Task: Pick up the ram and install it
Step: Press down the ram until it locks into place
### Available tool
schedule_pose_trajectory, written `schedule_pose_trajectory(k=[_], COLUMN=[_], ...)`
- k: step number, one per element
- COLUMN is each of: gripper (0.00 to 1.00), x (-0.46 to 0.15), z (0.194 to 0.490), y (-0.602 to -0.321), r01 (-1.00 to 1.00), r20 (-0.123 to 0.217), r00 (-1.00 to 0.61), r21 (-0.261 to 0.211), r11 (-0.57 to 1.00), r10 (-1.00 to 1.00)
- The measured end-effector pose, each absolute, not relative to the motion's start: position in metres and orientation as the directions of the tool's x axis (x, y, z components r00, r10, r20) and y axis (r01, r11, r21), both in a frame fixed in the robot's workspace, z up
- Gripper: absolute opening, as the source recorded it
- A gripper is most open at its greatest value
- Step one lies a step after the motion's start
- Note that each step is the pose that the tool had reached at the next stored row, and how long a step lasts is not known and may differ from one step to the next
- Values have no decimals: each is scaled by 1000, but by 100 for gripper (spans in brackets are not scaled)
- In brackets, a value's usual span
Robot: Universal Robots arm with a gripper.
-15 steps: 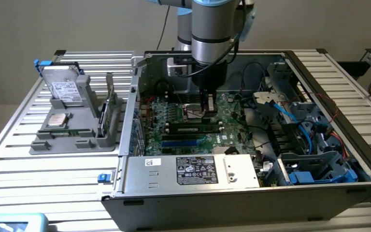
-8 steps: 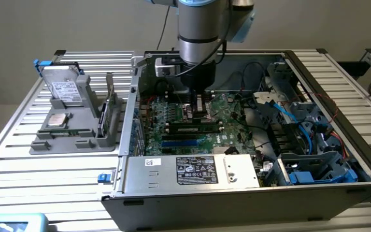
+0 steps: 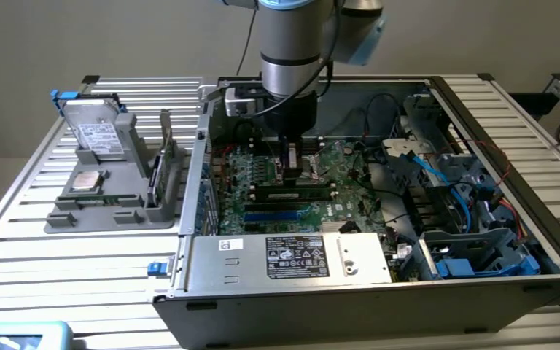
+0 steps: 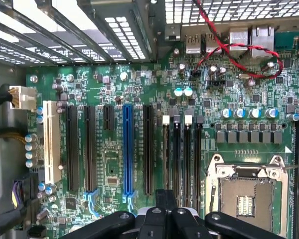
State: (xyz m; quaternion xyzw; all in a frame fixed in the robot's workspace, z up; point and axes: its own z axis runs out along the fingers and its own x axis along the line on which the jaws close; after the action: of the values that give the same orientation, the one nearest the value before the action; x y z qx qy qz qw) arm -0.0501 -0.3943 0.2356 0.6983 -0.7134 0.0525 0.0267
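Down inside the open grey metal computer case [image 3: 513,219] I, the dark two-fingered gripper [image 3: 297,173], hang over the green motherboard [image 3: 343,168], near its middle. My jaws are shut, with nothing between them. The ram [image 3: 294,195], a thin green stick with black chips, stands on edge along the black memory slots just beneath me, beside the blue slot [image 3: 280,211].
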Motion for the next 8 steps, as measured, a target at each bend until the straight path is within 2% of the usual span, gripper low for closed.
schedule_pose_trajectory(k=[8], gripper=[11], x=[-55], z=[234], y=[-394], r01=[-1000], r20=[112], r00=[-21], r21=[-20], r11=[19], r10=[-993])
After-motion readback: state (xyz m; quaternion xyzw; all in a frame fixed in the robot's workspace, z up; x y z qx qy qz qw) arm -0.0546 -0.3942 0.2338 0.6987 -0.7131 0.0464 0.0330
